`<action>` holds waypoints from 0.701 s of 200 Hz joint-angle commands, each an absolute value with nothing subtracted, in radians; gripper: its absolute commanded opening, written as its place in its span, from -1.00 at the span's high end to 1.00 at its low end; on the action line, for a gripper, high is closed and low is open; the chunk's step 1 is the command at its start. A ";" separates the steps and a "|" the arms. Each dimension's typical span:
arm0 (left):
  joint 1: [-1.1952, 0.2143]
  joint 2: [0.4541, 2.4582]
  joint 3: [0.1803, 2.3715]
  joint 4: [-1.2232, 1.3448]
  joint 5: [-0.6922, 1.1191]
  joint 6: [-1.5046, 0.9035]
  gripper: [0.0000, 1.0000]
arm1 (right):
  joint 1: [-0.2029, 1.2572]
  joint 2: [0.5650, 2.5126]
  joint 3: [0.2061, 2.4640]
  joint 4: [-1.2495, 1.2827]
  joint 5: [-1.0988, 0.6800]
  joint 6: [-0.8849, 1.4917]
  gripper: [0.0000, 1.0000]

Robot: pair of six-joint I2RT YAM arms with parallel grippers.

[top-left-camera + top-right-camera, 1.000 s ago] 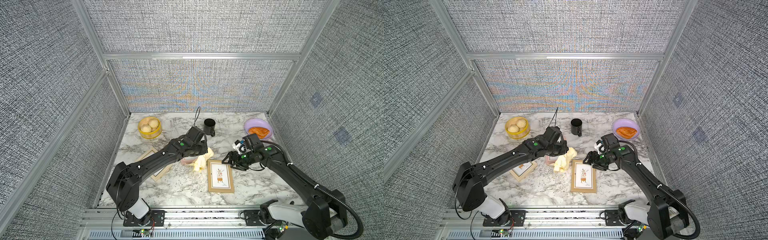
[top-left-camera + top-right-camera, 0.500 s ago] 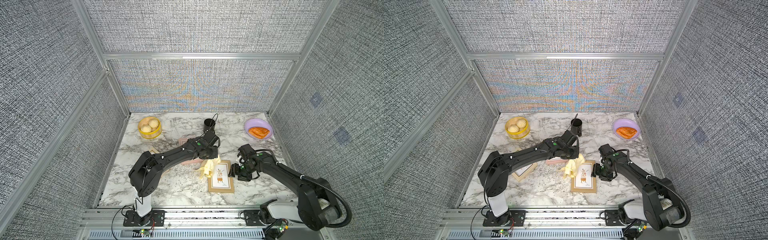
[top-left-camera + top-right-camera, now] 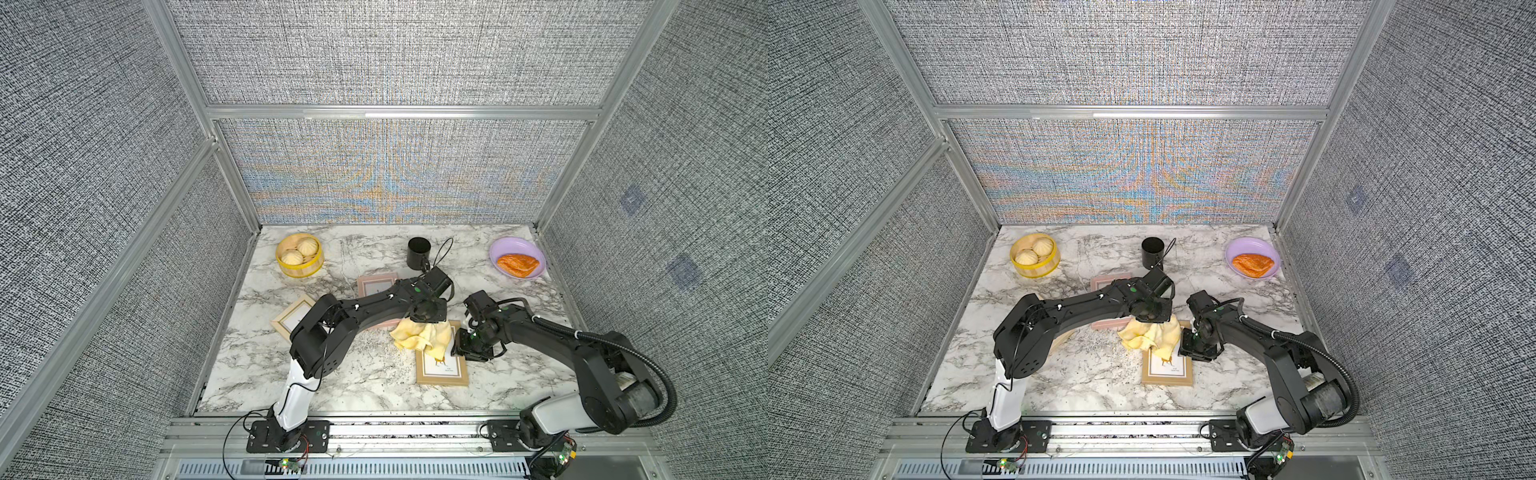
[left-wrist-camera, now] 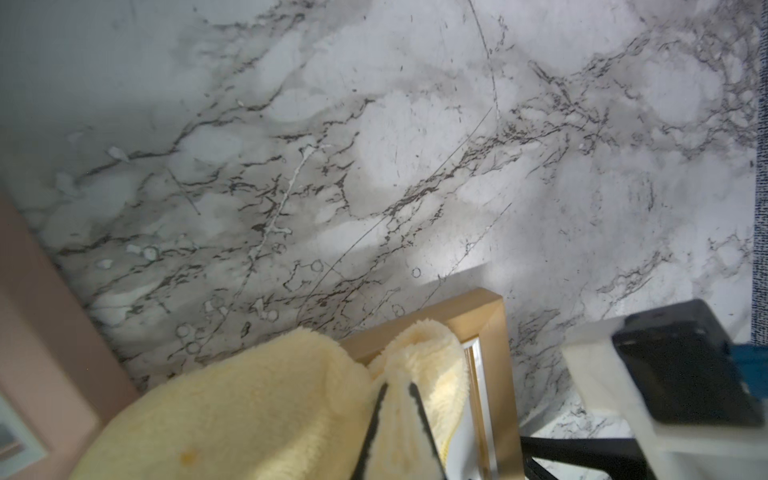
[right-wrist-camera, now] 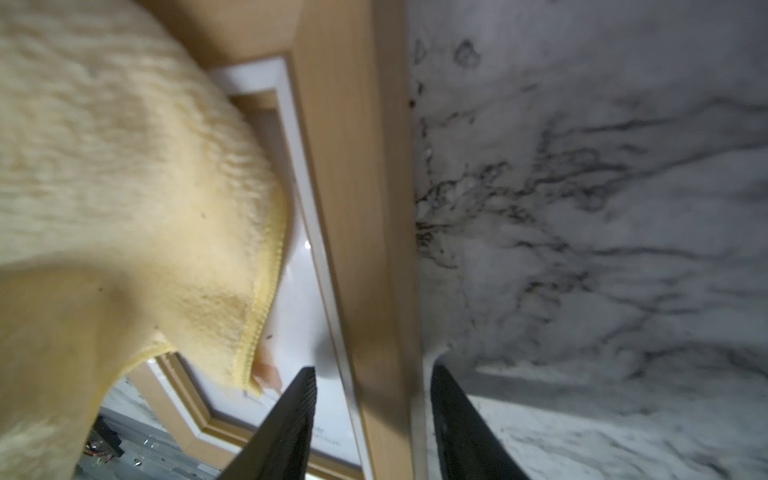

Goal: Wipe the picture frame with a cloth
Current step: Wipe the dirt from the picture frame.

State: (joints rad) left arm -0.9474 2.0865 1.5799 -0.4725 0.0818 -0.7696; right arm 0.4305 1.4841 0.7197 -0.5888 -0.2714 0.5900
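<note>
The frame lies flat near the front of the bench, its far half under the cloth. Your left end effector is pinched shut on a fold of cloth, bunching it into a pad to drag over the glass. Your right end effector stands apart astride the frame's side rail, likely to stop it sliding.

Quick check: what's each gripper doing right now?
Left gripper: shut on the cloth.
Right gripper: jaws straddle the picture frame side rail; grip cannot be told.
</note>
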 commanded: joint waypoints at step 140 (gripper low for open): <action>-0.964 2.268 1.714 -0.626 0.065 -0.678 1.00 | 0.430 1.574 0.735 -0.693 -0.124 0.621 0.99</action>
